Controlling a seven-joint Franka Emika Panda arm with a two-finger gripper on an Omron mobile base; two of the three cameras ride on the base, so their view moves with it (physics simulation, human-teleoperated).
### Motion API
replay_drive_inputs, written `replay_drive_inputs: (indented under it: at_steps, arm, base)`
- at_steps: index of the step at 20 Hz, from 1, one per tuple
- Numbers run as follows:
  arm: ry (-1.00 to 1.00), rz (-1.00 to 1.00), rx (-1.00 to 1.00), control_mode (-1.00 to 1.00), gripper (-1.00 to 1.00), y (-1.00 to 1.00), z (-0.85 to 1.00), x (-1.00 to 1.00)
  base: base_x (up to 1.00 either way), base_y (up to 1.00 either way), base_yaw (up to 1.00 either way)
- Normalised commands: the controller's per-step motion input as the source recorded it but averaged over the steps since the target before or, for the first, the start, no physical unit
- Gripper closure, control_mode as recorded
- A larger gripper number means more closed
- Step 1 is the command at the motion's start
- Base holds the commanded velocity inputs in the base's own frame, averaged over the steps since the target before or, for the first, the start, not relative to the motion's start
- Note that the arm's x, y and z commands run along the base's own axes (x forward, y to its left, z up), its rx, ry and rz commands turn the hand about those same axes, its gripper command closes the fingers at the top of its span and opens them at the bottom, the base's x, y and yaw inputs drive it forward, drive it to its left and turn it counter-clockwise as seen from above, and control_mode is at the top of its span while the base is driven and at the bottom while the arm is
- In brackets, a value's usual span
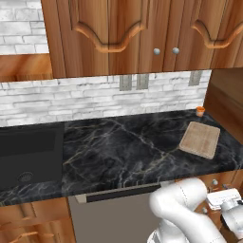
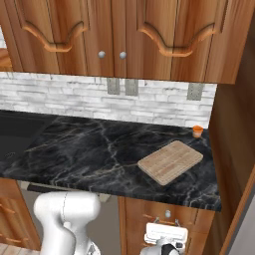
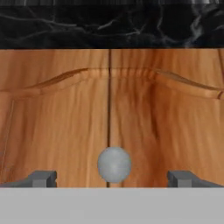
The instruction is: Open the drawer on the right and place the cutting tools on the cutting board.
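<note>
1. The drawer (image 3: 109,109) is shut, right in front of my pincer and just below the edge of the black marble counter (image 1: 123,152). In the hand view its reddish-brown carved front fills the frame, with a round grey knob (image 3: 114,164) low in the middle.
2. I judge the drawer to be stiff wood that will slide straight out and not bend. The knob is the only place to take hold. It is small, smooth and round, so it may slip unless my tips close squarely across it.
3. My pincer (image 3: 111,178) stands wide open and holds nothing. The two dark tips sit either side of the knob, well clear of it, and not yet touching.
4. The cutting board (image 2: 170,161) lies flat on the counter above the drawer, toward the right end. It is thin and light tan and has nothing on it.
5. A small orange cup (image 2: 197,131) stands beyond the board near the back wall, apart from it.
6. I see no cutting tools. I take it they are inside the closed drawer.
7. The hand view gives me the knob between my tips, which the base views do not make plain. The right base view shows my hand low at the cabinet front under the board. The left base view adds the dark sink (image 1: 28,156) far off to the left.
</note>
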Motion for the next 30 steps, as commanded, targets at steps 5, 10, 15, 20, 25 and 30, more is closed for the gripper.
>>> replay_drive_inputs:
  at_steps: [5, 10, 15, 20, 25, 30]
  arm:
    - [-0.13, 0.00, 0.00, -1.00, -1.00, -0.51, -0.51, 0.42]
    - [-0.16, 0.06, 0.03, -1.00, -1.00, -0.23, -0.11, 0.10]
    - [-0.06, 0.03, 0.00, -1.00, -1.00, 0.05, 0.00, -0.16]
    - [-0.08, 0.00, 0.00, -1.00, -1.00, 0.40, 0.10, -0.01]
    - [0.00, 0.00, 0.00, -1.00, -1.00, 0.01, 0.00, 0.01]
    - [0.00, 0.00, 0.00, -1.00, -1.00, 0.00, 0.09, 0.08]
  base:
    - [0.00, 0.00, 0.00]
    - [0.00, 0.00, 0.00]
    - [0.00, 0.00, 0.00]
    - [0.00, 0.00, 0.00]
    - [0.00, 0.00, 0.00]
    - [0.00, 0.00, 0.00]
